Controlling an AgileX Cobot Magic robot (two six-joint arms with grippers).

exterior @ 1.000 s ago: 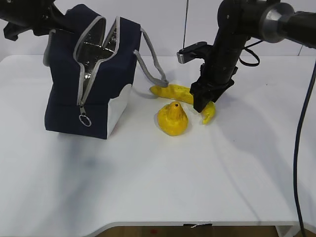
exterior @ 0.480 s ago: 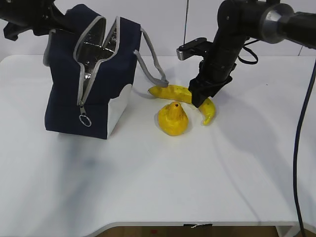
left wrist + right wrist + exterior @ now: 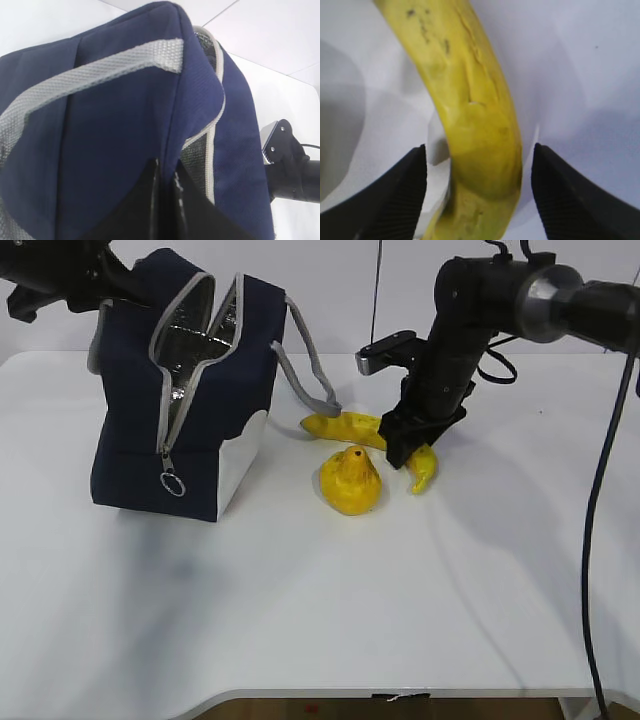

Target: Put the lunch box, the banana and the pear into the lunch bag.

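Yellow banana lies on the white table, at 1 o'clock from the pear. The right hand has shifted slightly along it over the last second, fingers apart, straddling it, not yet clamped. The left hand pinches the lunch bag open. Closing looks next.

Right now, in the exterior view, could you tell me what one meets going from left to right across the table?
Lunch bag → banana and pear, close together with the pear nearer the camera → right gripper over the banana's right part.
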